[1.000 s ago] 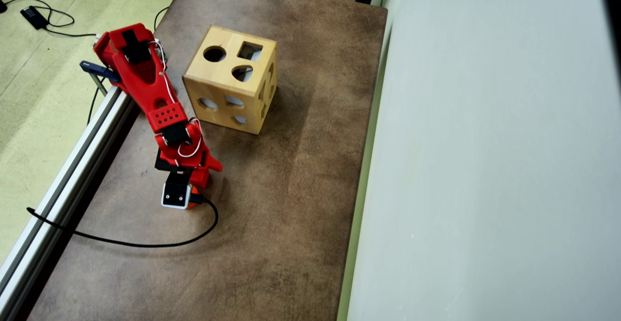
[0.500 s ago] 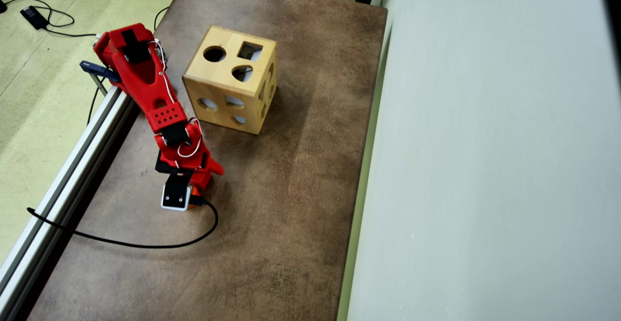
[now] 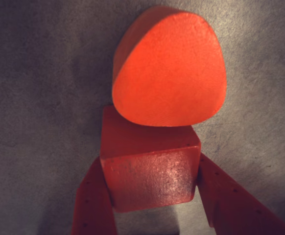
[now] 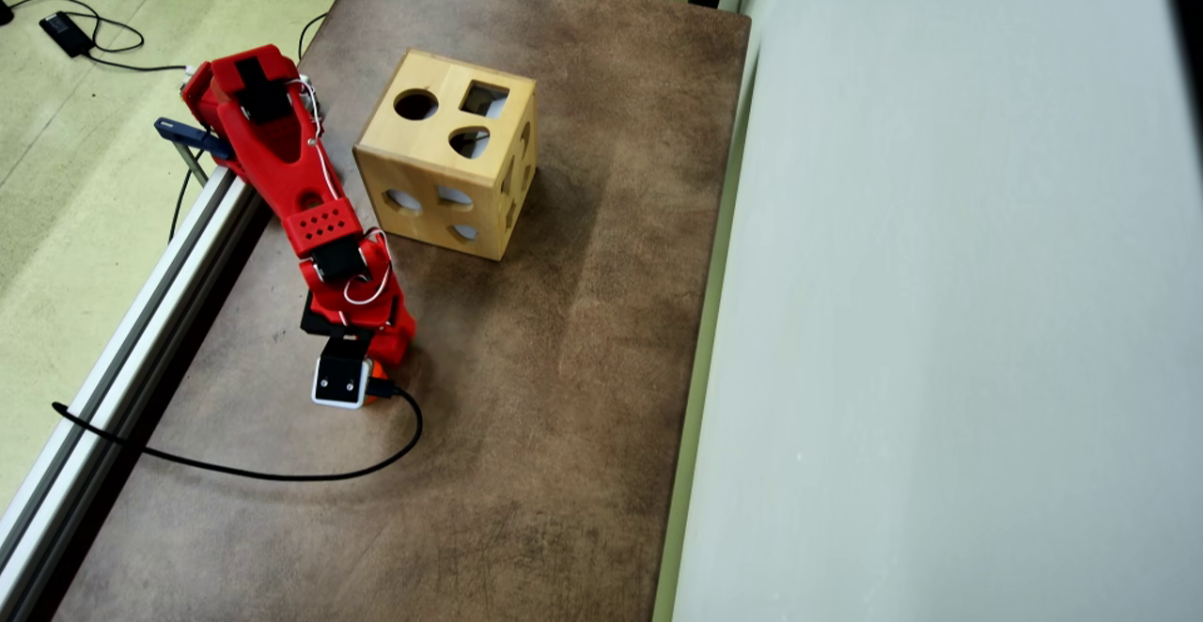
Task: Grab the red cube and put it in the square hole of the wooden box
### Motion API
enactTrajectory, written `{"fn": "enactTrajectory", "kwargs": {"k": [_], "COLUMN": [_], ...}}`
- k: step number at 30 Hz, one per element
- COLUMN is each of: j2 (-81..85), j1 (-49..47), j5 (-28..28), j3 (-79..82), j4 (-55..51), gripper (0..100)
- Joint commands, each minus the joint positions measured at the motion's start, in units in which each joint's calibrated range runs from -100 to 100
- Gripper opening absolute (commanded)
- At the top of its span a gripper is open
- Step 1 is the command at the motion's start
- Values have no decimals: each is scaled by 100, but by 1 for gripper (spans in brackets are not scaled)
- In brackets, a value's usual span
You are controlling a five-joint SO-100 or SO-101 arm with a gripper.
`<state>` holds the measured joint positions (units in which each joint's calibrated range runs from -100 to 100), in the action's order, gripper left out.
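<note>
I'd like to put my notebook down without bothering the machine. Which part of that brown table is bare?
The brown table is bare between the wooden box and its wall-side edge, and along the whole near end past the black cable. It is crowded beside the rail, around the arm.

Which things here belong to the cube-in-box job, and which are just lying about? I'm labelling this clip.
Part of the job:
red cube, between the gripper fingers
wooden box with its square hole

Just lying about:
rounded orange-red block, touching the cube's far side
black cable across the table
</note>
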<state>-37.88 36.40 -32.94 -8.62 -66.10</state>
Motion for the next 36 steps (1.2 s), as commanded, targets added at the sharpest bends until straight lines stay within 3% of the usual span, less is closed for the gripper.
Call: {"fn": "enactTrajectory", "kwargs": {"k": [1,8,18,28,36], "j2": [175,1389,3843,4888,5550], "j1": [-29,0,-126,-1627,-3075], "j5": [10,88,1065,2335,3057], "j3": [-229,-148,-131,-229,-238], "j4": [28,-20,-487,-3084,-3181], "gripper": [3,3,3,3,3]}}
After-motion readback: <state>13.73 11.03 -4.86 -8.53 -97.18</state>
